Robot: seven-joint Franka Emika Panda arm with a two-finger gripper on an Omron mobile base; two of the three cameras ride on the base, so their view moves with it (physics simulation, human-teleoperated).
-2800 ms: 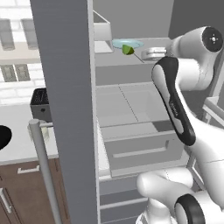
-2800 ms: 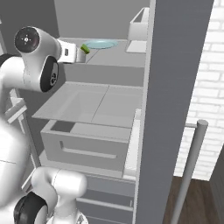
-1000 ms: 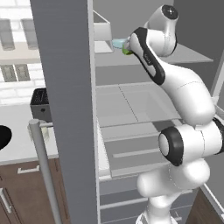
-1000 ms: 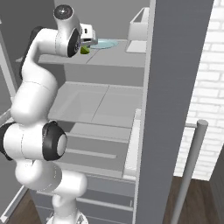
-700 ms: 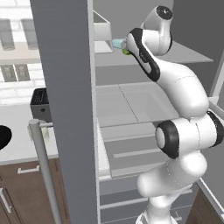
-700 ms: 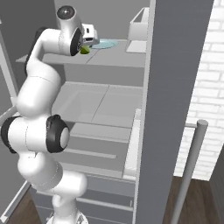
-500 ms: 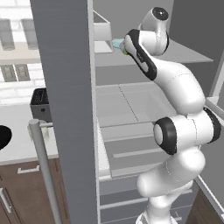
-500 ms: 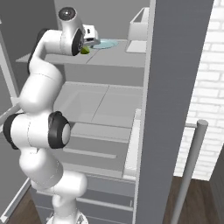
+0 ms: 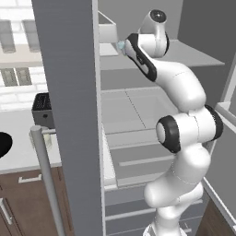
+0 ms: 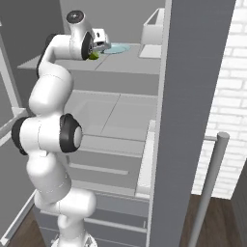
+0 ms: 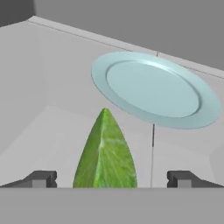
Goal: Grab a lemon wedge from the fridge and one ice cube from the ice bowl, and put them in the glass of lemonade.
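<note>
Gripper [image 11: 111, 178] reaches into the open fridge [image 10: 193, 72] at the upper shelf [image 10: 120, 65], its jaws spread wide and released, nothing clamped between them. In the hand view the 2 dark fingertips [image 11: 40, 179] stand well apart at the bottom, and the lemon wedge [image 11: 105, 151] lies between them, its pointed end aimed away from the camera toward the plate [image 11: 155, 89]. Neither fingertip touches the wedge; there is grey shelf showing on each side of it.

The pale blue plate sits on the same shelf just beyond the wedge, flat and bare, close to the wedge's tip; whether the 2 touch cannot be told. In the right base view the wedge [image 10: 93, 56] shows as a small green spot right at the gripper [image 10: 99, 48], with the plate [image 10: 116, 48] just past it and a white open box [image 10: 153, 26] further along the shelf, toward the door side.

In the left base view the white arm [image 9: 179, 133] rises from the floor in front of the fridge drawers [image 9: 133, 156] and bends up to the shelf [image 9: 193, 53]. To the left of the fridge door [image 9: 69, 92] with its silvery bar handle [image 9: 46, 179], the table [image 9: 18, 143] carries the edge of the black ice bowl [image 9: 3, 144] and a dark boxy item [image 9: 42, 110].
</note>
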